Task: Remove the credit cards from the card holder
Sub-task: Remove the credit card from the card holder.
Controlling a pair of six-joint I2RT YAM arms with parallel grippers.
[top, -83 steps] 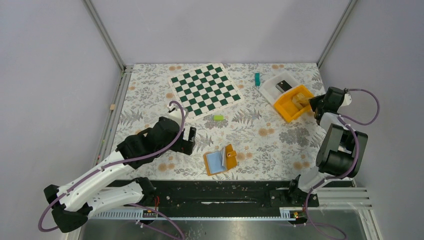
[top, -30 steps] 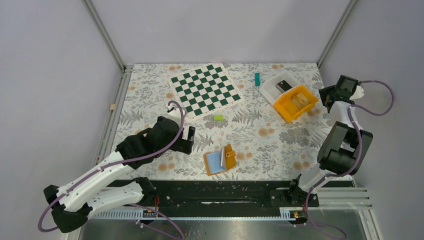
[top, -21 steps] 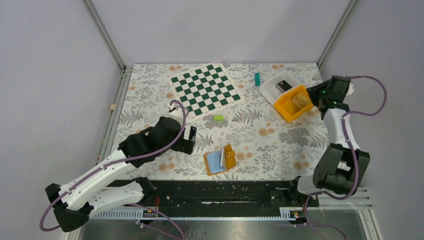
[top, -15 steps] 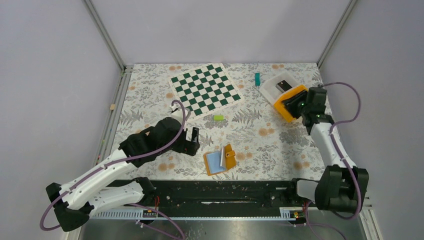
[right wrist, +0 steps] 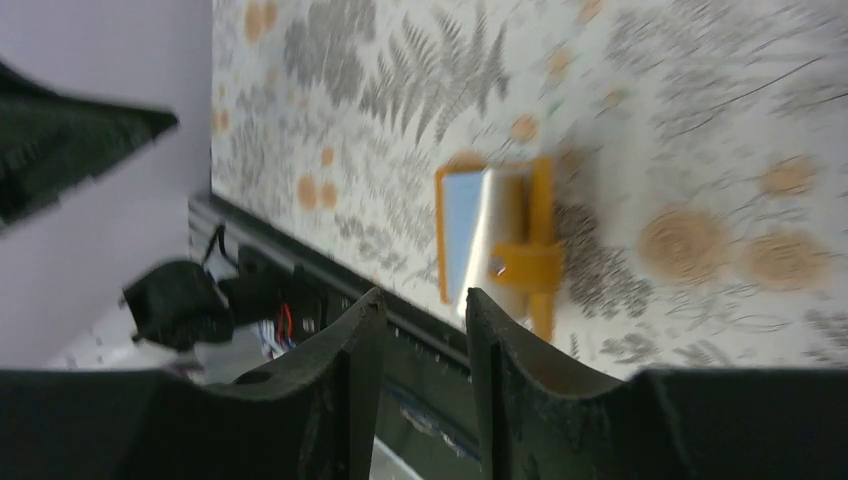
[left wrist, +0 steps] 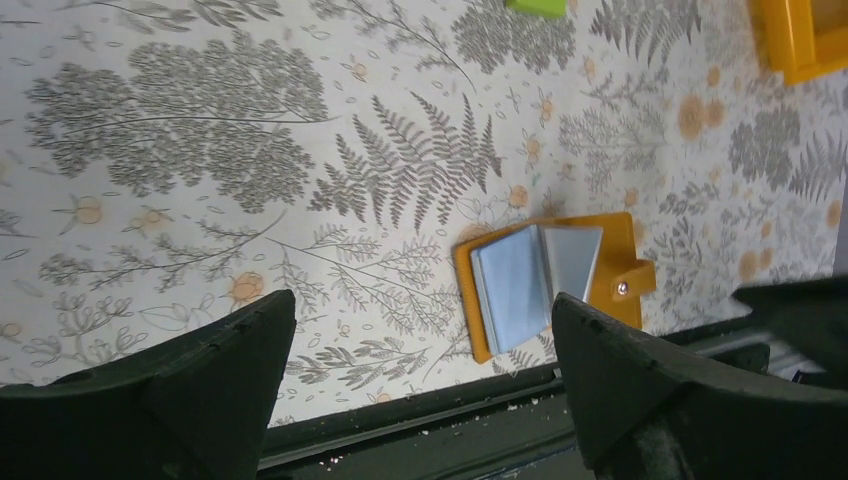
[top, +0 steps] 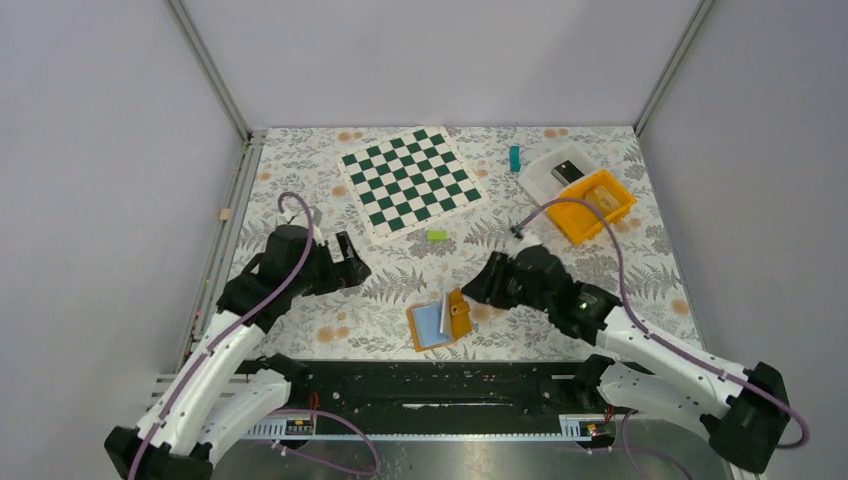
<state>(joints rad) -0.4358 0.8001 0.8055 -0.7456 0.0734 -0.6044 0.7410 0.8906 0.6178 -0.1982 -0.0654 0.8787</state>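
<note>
The orange card holder [top: 458, 315] lies open on the table near the front edge, with light-blue credit cards [top: 431, 322] in its left half. In the left wrist view the holder [left wrist: 610, 260] shows two cards [left wrist: 515, 285] fanned in it. My left gripper [top: 345, 262] is wide open and empty, well left of the holder. My right gripper [top: 480, 283] hovers just right of and above the holder, jaws a narrow gap apart and empty. The right wrist view shows the holder [right wrist: 535, 250] and cards [right wrist: 462, 235], blurred, beyond the fingertips.
A green-and-white chessboard [top: 410, 180] lies at the back. A small green block [top: 436, 235] sits behind the holder. An orange bin [top: 590, 205] and a white tray [top: 552, 168] stand at the back right, with a teal block [top: 514, 158] beside them. A black rail [top: 450, 385] runs along the front.
My right arm has swung from the orange bin at the far right down to the middle, beside the holder. My left gripper has shifted only slightly. The holder has not moved.
</note>
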